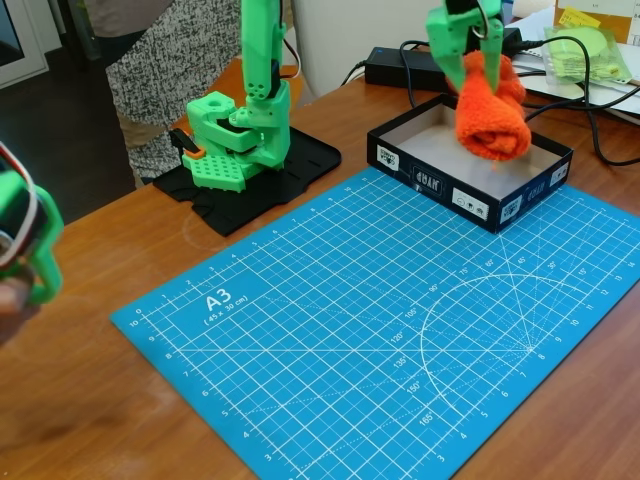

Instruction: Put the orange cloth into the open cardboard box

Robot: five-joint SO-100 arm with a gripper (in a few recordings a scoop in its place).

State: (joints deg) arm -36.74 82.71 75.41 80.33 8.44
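— Wooden table (90, 400), brown, with a blue cutting mat (380, 330) spread over most of the near side. Where's the gripper?

— Far right in the fixed view, up high. The green gripper (468, 58) points down with its fingers clamped on the top of the orange cloth (490, 105).

— And the cloth itself?

— It hangs from the fingers as a fluffy lump, directly over the open cardboard box (440, 185). Its lower end reaches down inside the box walls; whether it touches the pale floor, I cannot tell.

— The box?

— Black outside with small white labels, sitting at the far right edge of the mat, partly on it.

— Anything else around?

— The arm's green base (238, 140) stands on a black plate (250, 180) at the far left of the mat. Behind the box lie a black power adapter (400, 65) with cables and a clear bag (590, 50) with something yellow-green inside. A person in a speckled garment (170, 70) stands behind the table at the far left.
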